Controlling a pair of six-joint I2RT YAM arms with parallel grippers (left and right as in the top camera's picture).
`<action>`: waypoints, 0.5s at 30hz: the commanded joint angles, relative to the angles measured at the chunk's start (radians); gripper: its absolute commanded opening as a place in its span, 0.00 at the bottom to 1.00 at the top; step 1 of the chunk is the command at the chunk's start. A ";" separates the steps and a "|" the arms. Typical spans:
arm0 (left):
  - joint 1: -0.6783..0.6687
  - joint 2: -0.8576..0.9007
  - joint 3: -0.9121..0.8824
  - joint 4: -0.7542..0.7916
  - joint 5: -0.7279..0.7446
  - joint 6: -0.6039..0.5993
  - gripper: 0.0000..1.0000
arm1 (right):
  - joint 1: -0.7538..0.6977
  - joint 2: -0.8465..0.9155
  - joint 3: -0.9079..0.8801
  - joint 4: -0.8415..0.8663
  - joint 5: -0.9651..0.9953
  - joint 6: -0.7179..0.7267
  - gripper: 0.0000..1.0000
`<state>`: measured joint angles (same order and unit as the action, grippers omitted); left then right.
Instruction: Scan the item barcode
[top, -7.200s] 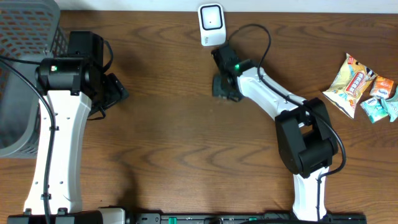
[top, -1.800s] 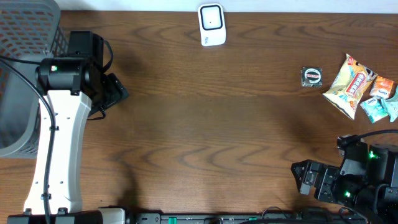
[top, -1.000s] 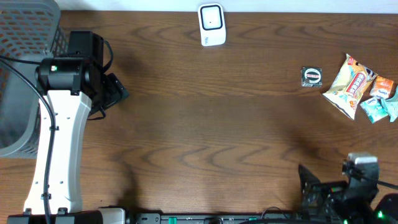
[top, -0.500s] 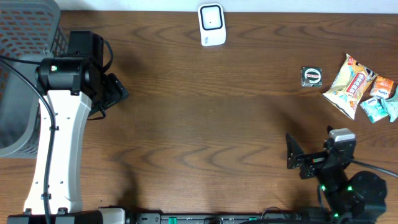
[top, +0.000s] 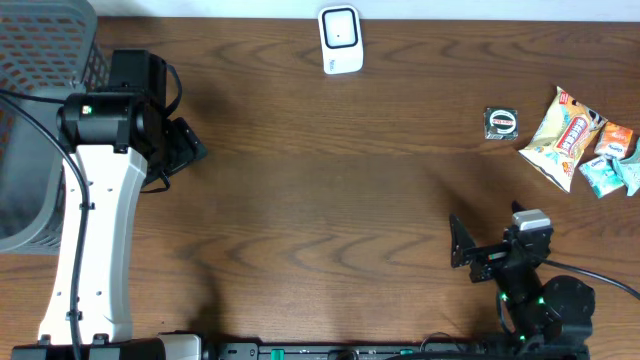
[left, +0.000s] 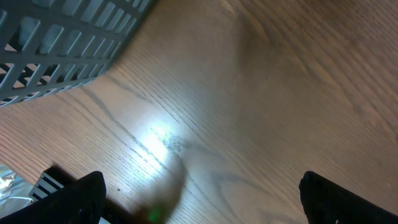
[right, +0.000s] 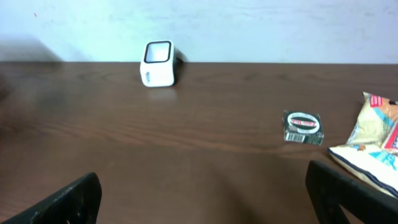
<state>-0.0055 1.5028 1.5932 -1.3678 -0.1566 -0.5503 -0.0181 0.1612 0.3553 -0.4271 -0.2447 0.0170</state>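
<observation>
We take the white scanner as our landmark; it stands upright at the far edge of the wooden counter, about the middle of that edge. The item for the task, a small dark packet with a round label, lies flat on the counter to the right of the scanner and a little nearer to the robot, well apart from it. In the right wrist view we see a pale strip along its near edge, which looks like the barcode, but it is too small to read. Further right from the scanner lie several snack bags, near the packet but not touching it. The right gripper is far from the scanner, close to the front edge of the counter and to the scanner's right; its fingers are spread wide and hold nothing, and its camera faces the scanner and the packet. The left gripper is to the left of the scanner, beside a grey mesh basket; it is also released wide, carries nothing, and looks down on the wood of the counter.
</observation>
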 joint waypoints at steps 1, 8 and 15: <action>0.003 0.000 0.000 -0.004 -0.009 -0.005 0.98 | 0.007 -0.012 -0.042 0.042 -0.009 -0.026 0.99; 0.003 0.000 0.000 -0.004 -0.009 -0.005 0.98 | 0.006 -0.087 -0.159 0.161 -0.009 -0.026 0.99; 0.003 0.000 0.000 -0.004 -0.009 -0.005 0.98 | 0.006 -0.156 -0.293 0.266 -0.009 -0.020 0.99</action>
<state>-0.0055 1.5028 1.5932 -1.3678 -0.1566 -0.5503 -0.0181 0.0177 0.1020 -0.1795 -0.2474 0.0059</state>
